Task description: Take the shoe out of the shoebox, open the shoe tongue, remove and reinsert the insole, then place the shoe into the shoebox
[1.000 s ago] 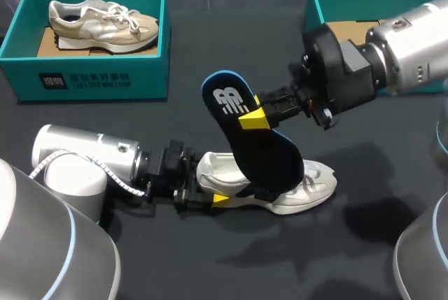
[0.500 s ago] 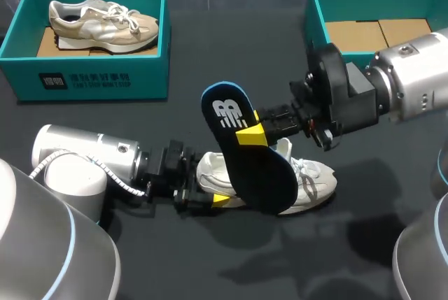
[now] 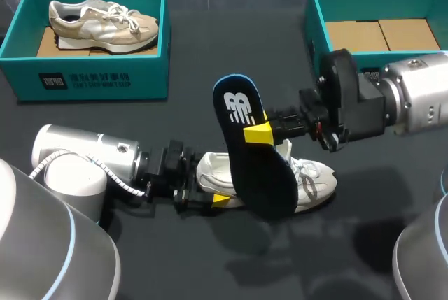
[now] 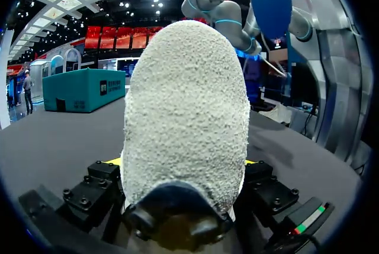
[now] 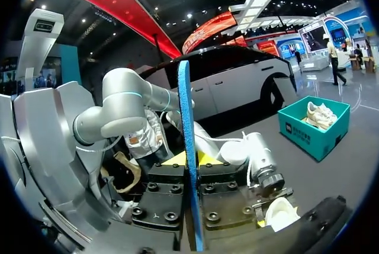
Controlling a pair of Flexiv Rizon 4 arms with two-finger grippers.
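The white shoe (image 3: 315,182) lies on its sole on the dark surface (image 3: 231,48), roughly midway between the left and right edges and nearer the near edge than the far one. Its toe points toward the right edge and its heel toward the left.

The left tool (image 3: 208,182) comes in low from the left edge. It is closed on the shoe's heel, one yellow-tipped finger on each side. In the left wrist view the rough white heel fills the space between the two fingers and touches both.

The right tool (image 3: 259,134) reaches in from the right edge above the shoe and has the insole (image 3: 259,174) pinched between its fingers, narrowly apart. In the right wrist view the insole stands edge-on between the two yellow tips, with a finger pressed against each face. The insole is dark with a blue rim and carries a white mark near its heel end. It hangs steeply tilted, heel end raised toward the far edge and toe end low over the middle of the shoe. Whether the toe end touches the shoe cannot be told.

A teal shoebox (image 3: 98,80) sits at the far left corner with a beige shoe (image 3: 101,24) lying inside on cardboard. A second teal shoebox (image 3: 316,24) sits at the far right corner, showing only its cardboard floor.
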